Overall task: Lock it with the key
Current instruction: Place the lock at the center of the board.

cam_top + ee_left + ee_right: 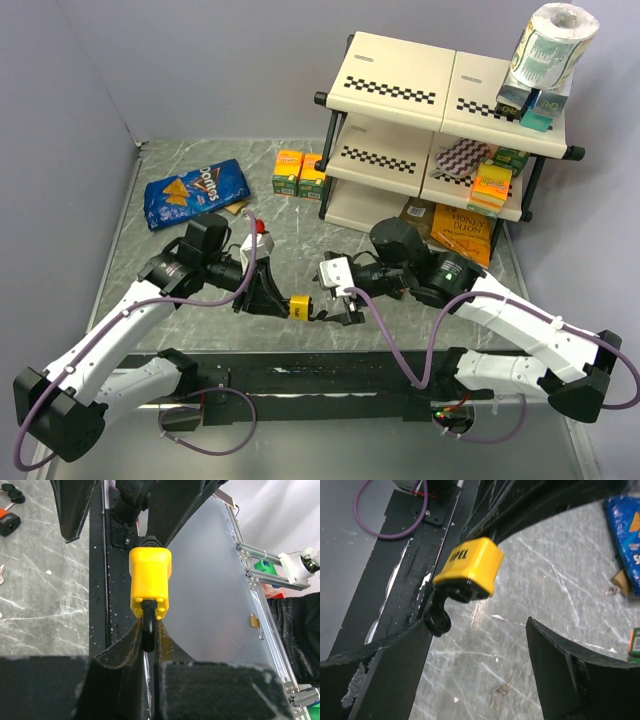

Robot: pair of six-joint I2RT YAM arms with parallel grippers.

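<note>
Right gripper [477,625] gapes wide, nothing in it, the key [438,621] hanging just beside one finger. It wants to centre on that black key head, pinch it flat, then twist about the keyhole without tugging. Left gripper [268,292] is clamped on the shackle [148,632], presenting the yellow padlock [470,565] over the table [290,225] near its front edge. Both forearms angle inward, wrists raised.

Top external: fixed high at the 6 o'clock side of the table [300,250], facing down and toward 12 o'clock; wide and distant, padlock [298,306] just below centre. Left wrist: very close, facing the padlock's shackle end, body toward 12 o'clock. Right wrist: close, angled down, padlock at 11 o'clock. Shared by all three: padlock and table.
</note>
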